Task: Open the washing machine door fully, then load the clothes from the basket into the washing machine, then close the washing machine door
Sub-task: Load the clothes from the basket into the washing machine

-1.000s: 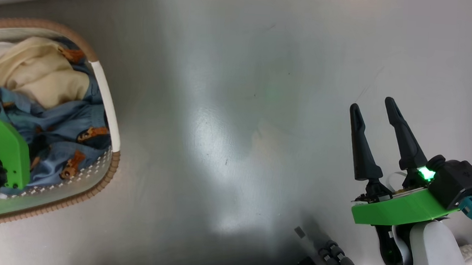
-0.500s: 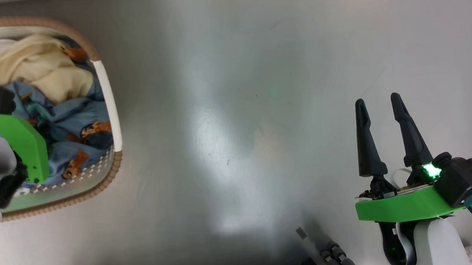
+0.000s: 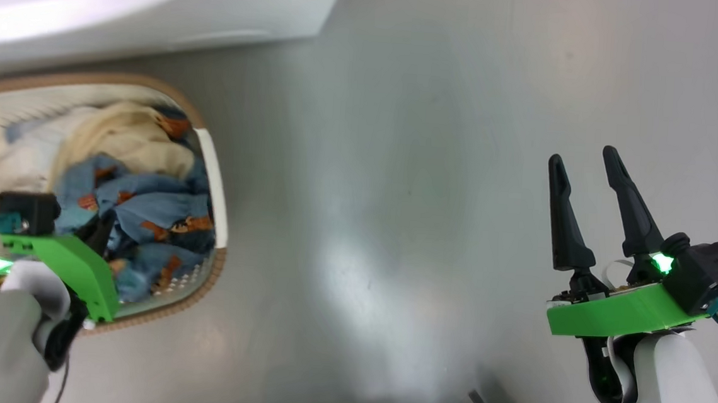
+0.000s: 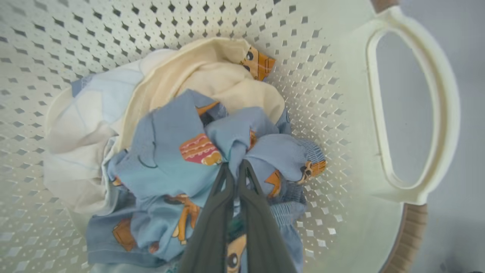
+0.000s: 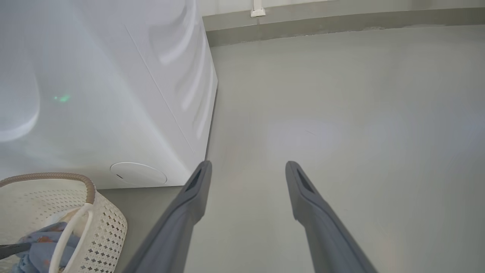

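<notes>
Grey, glossy floor (image 3: 395, 229) runs out in front of me, with the white washer (image 5: 94, 94) ahead to my left and the basket (image 3: 216, 179) just beside its base. My left gripper (image 4: 237, 168) is down in the basket, fingers pressed together and pinching a fold of the blue clothes (image 4: 170, 163). The cream and white pieces lie bunched against it. My right gripper (image 3: 582, 157) hovers over bare floor, spread and holding nothing. I judge loading barely begun: the whole pile sits in the basket, nothing lifted clear. Whether the door is open I cannot tell; closing it comes last.
</notes>
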Available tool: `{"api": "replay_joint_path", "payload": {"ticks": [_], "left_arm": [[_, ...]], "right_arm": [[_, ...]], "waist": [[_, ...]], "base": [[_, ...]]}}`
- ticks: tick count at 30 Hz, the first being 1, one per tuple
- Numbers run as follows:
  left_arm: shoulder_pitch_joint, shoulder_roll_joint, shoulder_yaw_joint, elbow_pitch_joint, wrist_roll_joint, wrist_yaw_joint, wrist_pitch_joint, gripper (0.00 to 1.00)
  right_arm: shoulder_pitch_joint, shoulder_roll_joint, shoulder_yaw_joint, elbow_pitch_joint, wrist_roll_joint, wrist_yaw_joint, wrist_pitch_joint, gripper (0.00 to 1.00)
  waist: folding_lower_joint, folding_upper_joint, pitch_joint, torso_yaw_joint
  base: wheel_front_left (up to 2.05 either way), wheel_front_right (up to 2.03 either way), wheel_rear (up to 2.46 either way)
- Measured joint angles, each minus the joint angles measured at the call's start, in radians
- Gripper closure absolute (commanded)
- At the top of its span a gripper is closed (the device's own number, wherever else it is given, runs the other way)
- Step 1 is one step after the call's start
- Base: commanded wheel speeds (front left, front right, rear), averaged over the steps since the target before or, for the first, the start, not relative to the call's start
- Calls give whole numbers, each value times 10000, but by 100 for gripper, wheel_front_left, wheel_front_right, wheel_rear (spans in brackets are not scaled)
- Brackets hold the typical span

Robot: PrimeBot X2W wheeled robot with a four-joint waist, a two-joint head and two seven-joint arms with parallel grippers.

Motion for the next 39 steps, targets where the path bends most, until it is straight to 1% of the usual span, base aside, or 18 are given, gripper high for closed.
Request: {"api": "replay_joint_path", "payload": {"ticks": [4, 7, 10, 12, 15, 16, 20, 23, 25, 26, 30, 36, 39], "left_arm": [[243, -150, 4, -38, 0, 0, -1053, 100], [468, -288, 59, -115, 0, 0, -1544, 100], [742, -410, 274, -347, 44, 15, -1747, 100], [945, -470, 543, -679, 221, 211, -1806, 100], [1359, -566, 1390, -1768, 692, 550, -1810, 100], [1359, -566, 1390, -1768, 692, 550, -1810, 100], [2343, -717, 2546, -3252, 1653, 974, -1822, 100], [3206, -886, 3287, -4174, 2309, 1154, -1822, 100], [3710, -1034, 3726, -4759, 2731, 1175, -1822, 100], [4113, -1185, 4180, -5277, 3116, 1231, -1822, 100], [4777, -1551, 5016, -6259, 3870, 1243, -1822, 100], [5580, -2038, 5896, -7425, 4907, 1212, -1824, 100], [5938, -2219, 6241, -7793, 5344, 1101, -1824, 100]], "right_arm": [[20, -2, -58, 88, -234, 0, 0, 0], [59, -4, -94, 165, -293, 0, 0, 0], [244, -6, -142, 221, -343, 0, 0, 0], [387, -8, -203, 299, -372, 0, 0, 0], [552, -12, -261, 376, -464, 0, 0, 0], [552, -12, -261, 376, -464, 0, 0, 0], [827, -12, -288, 477, -489, 0, 0, 0], [992, -12, -295, 548, -548, 0, 0, 0], [1116, -12, -307, 602, -550, 0, 0, 0], [1224, -12, -324, 637, -562, 0, 0, 0], [1414, -12, -357, 702, -581, 0, 0, 0], [1687, -10, -372, 765, -598, 0, 0, 0], [1716, -10, -372, 815, -652, 0, 0, 0]], "waist": [[0, 0, -543, 212], [0, 0, -974, 369], [0, 0, -1427, 528], [0, 0, -1738, 638], [0, 0, -2205, 810], [0, 0, -2205, 810], [0, 0, -2830, 1034], [0, 0, -3298, 1184], [0, 0, -3606, 1272], [0, 0, -3903, 1354], [0, 0, -4452, 1508], [0, 0, -5186, 1701], [0, -1, -5521, 1774]], "base": [[0, 0, 0], [0, 0, 0], [0, 0, 0], [0, 0, 0], [0, 0, 0], [0, 0, 0], [0, 0, 0], [0, 0, 0], [0, 0, 0], [0, 0, 0], [0, 0, 0], [0, 0, 0], [0, 0, 0]]}}
